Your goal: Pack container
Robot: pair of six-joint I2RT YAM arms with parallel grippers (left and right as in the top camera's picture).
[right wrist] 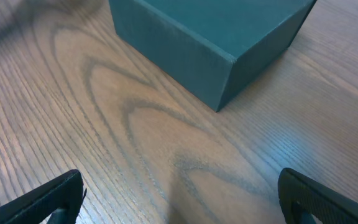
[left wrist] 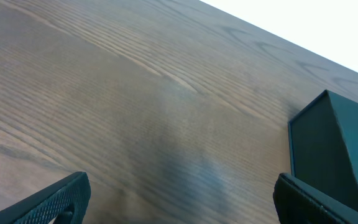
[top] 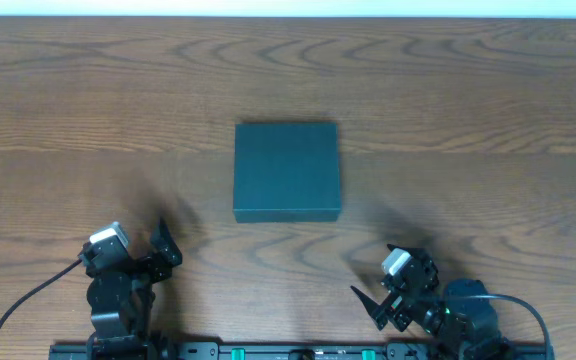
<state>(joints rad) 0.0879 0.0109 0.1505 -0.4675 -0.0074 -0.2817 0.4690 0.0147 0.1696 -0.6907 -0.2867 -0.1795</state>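
The container (top: 287, 171) is a dark teal-green box, closed, lying in the middle of the wooden table. It also shows at the right edge of the left wrist view (left wrist: 328, 149) and at the top of the right wrist view (right wrist: 210, 37). My left gripper (top: 163, 245) is open and empty near the front left, well short of the box; in its wrist view (left wrist: 179, 199) only bare wood lies between the fingers. My right gripper (top: 373, 300) is open and empty at the front right, also apart from the box, with bare wood between its fingers in its wrist view (right wrist: 179, 199). No snack packets are in view.
The wooden table (top: 88, 100) stretches wide to the left, right and behind the box. A pale strip (top: 288, 8) runs along the far edge. The arm bases and a black rail (top: 288, 350) sit at the front edge.
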